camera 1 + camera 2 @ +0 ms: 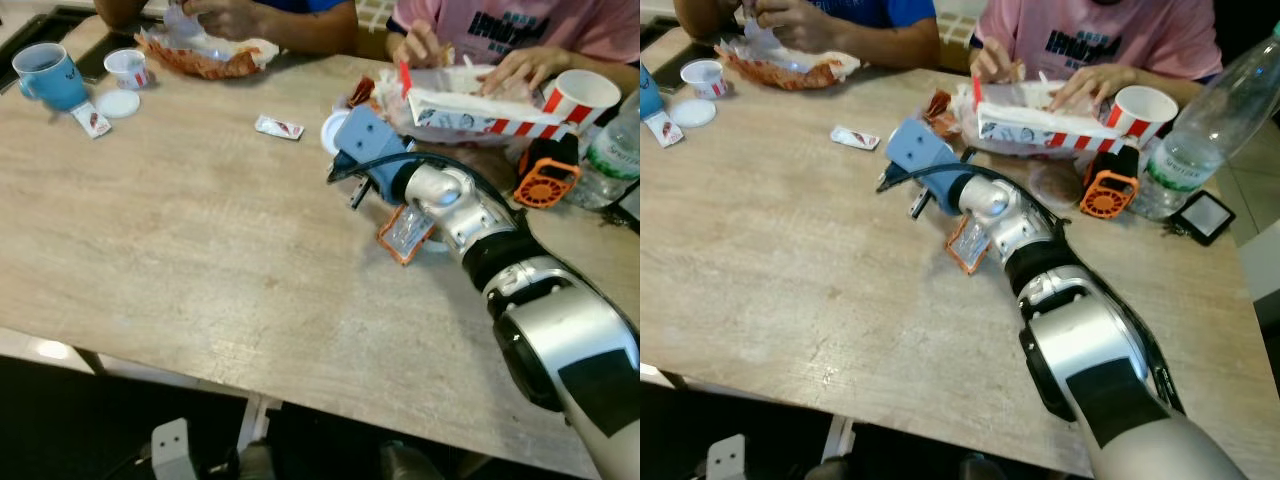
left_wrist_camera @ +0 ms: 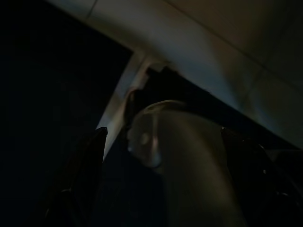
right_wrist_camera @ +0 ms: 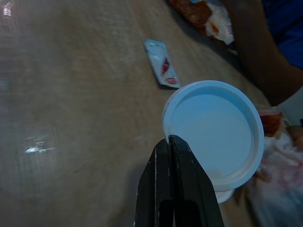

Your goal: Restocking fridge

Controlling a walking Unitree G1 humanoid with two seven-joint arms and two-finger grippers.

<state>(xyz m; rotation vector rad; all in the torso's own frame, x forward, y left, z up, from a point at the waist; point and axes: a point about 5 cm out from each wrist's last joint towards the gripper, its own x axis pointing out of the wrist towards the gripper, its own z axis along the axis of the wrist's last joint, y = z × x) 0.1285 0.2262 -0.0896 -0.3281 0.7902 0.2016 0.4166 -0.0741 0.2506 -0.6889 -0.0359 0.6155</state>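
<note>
Bright even head views, slightly soft, left wrist view very dark, right wrist view blurred

A pale wood-grain counter (image 1: 180, 240) carries a blue mug (image 1: 50, 75), a red-and-white striped box (image 1: 480, 115), an orange fan (image 1: 545, 180) and a white lid (image 3: 215, 132).

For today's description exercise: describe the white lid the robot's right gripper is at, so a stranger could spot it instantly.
Start at the wooden table and follow the silver right arm to the right gripper, whose fingers are closed just above the rim of the white lid. It is a round, shallow plastic lid beside a ketchup sachet, which is flat and rectangular.
</note>
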